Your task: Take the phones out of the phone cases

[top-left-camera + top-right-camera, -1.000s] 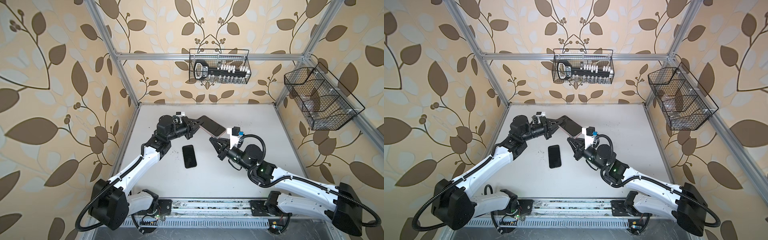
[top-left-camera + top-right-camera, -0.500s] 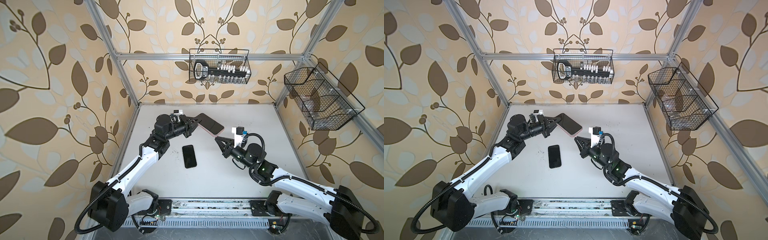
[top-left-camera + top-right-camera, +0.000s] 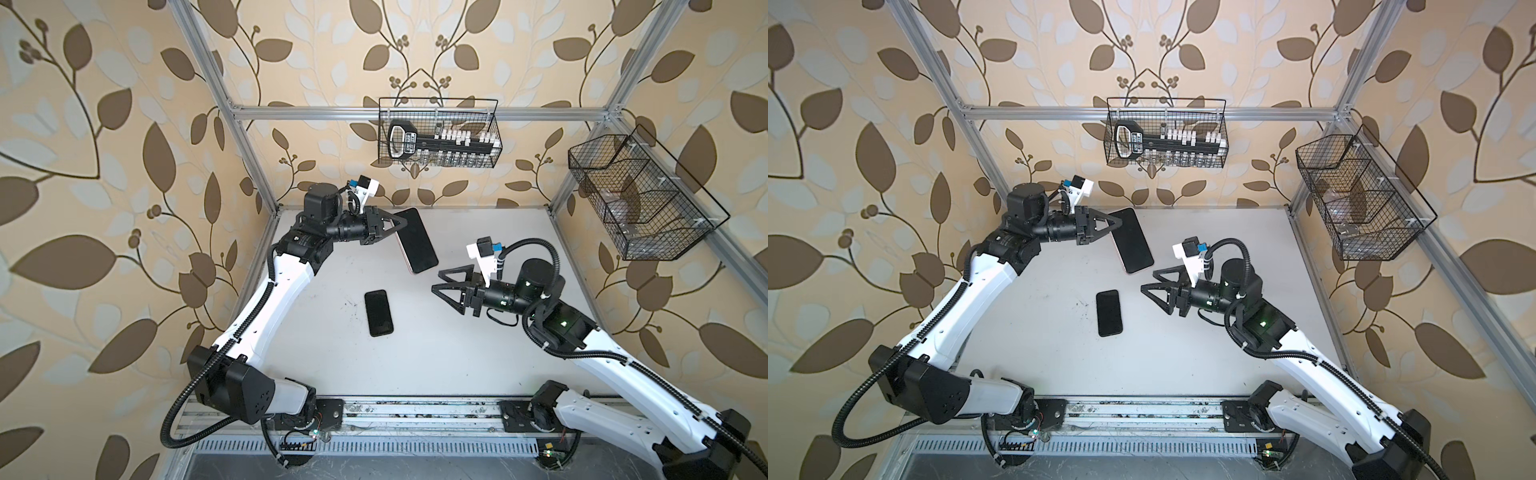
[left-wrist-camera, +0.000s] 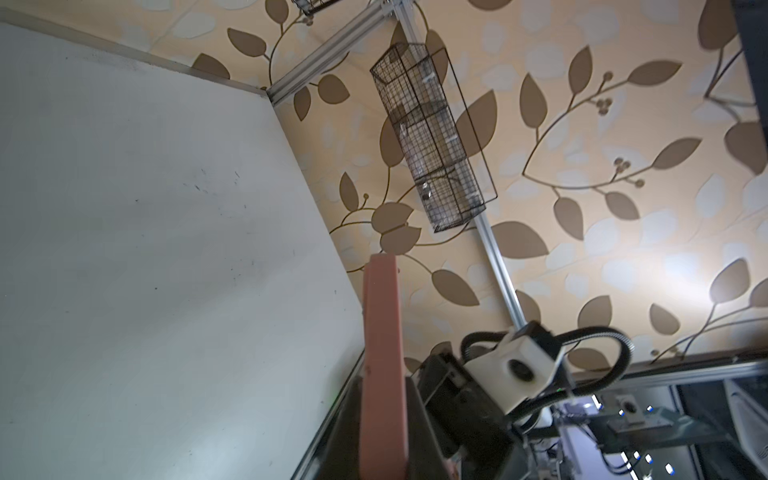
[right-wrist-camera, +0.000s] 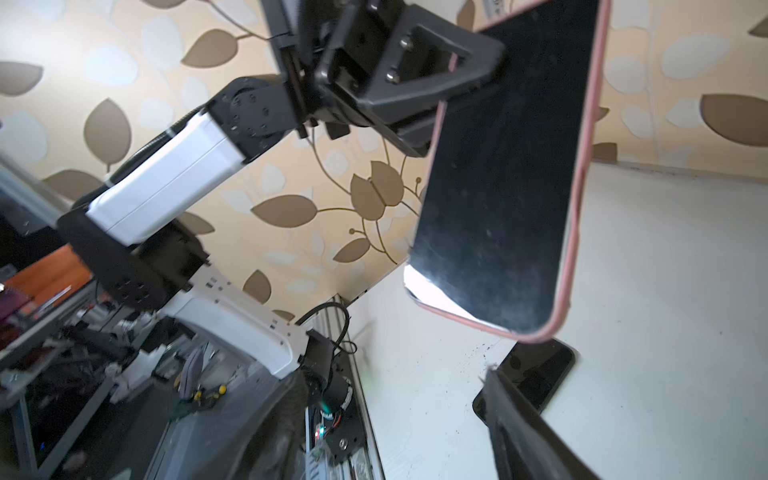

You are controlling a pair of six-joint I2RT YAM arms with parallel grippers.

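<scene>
A phone with a dark glossy screen sits in a pink phone case (image 3: 415, 241) (image 3: 1133, 241), held tilted in the air above the back of the table. My left gripper (image 3: 401, 224) (image 3: 1117, 222) is shut on one end of it. The left wrist view shows the case's pink edge (image 4: 380, 353) running out between the jaws. In the right wrist view the cased phone (image 5: 498, 174) fills the upper part. My right gripper (image 3: 437, 281) (image 3: 1148, 281) hangs open and empty, a short way right of the case's free end.
A black phone-shaped slab (image 3: 379, 312) (image 3: 1109, 312) (image 5: 536, 374) lies flat on the white table (image 3: 415, 353), below the held case. A wire basket (image 3: 438, 137) hangs on the back wall. Another wire basket (image 3: 640, 199) hangs on the right wall.
My right gripper has drawn back to the right, away from the case's free end, and its jaws have opened. The left gripper has lifted the cased phone slightly toward the back.
</scene>
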